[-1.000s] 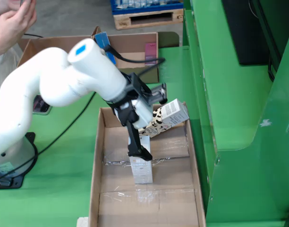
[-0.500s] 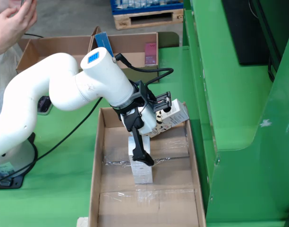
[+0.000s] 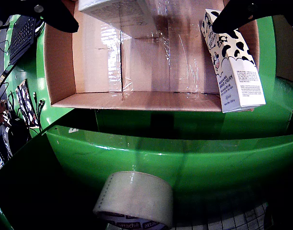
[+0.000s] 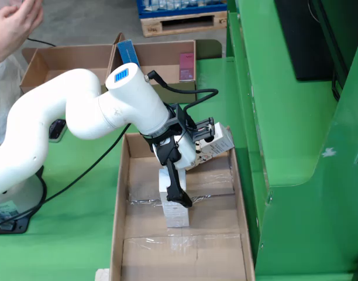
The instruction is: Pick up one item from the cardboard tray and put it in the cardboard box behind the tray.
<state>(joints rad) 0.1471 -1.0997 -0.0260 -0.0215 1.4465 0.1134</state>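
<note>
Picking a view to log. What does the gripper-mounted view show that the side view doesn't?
Gripper-mounted view only: a tape roll on the green ledge, and a keyboard far left.
Side view only: the white arm, the box behind the tray, and a person's hand.
Both: the cardboard tray, the cow-print carton and the plain white carton.

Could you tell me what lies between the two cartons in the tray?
Only bare taped cardboard floor, seen in the gripper's view between the white carton and the cow-print carton.
</note>
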